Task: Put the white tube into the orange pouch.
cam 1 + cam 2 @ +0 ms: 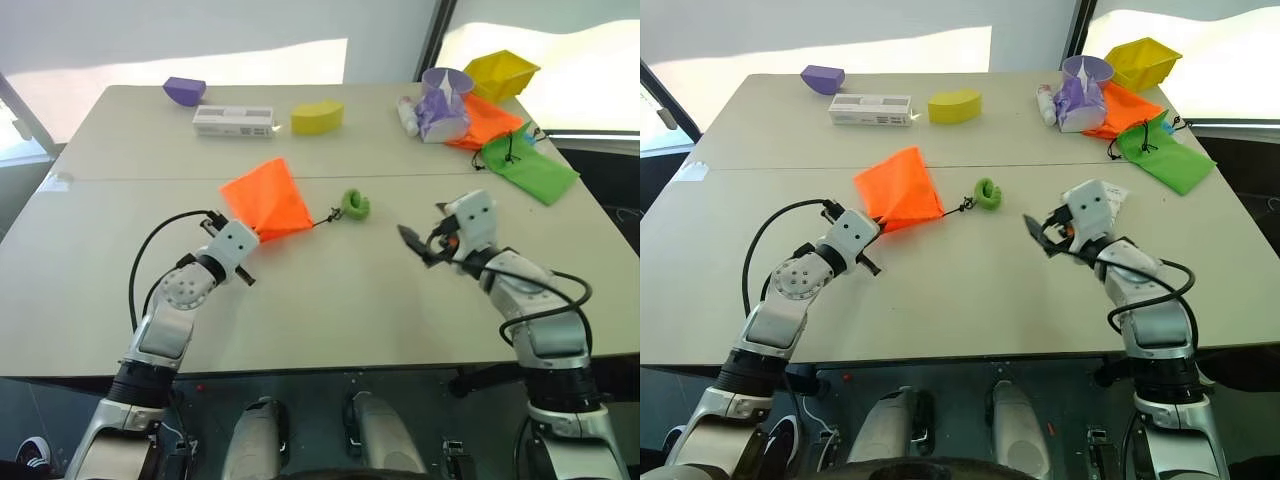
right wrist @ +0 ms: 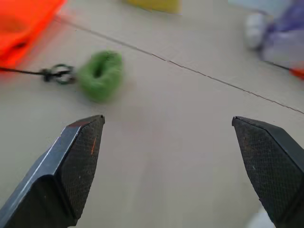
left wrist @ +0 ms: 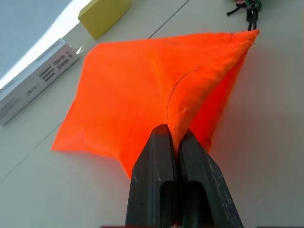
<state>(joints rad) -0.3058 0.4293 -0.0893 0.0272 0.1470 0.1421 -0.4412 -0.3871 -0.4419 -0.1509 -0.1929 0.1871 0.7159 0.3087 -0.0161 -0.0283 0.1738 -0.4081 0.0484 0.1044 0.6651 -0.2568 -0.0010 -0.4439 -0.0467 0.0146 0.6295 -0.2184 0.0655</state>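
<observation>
Left gripper (image 3: 175, 142) clenched on orange pouch (image 1: 265, 198); right gripper (image 2: 171, 156) released.

I pinch the pouch's near corner, lifting it into a peak on the table (image 1: 330, 300). Its black cord runs to the green ring (image 1: 355, 205). My right fingers stand wide apart over bare tabletop. White tube (image 1: 407, 114) lies far off, beside the purple cup (image 1: 446, 82).

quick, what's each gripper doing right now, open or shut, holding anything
Left gripper: shut on a corner of the orange pouch.
Right gripper: open, holding nothing, above the table.
</observation>
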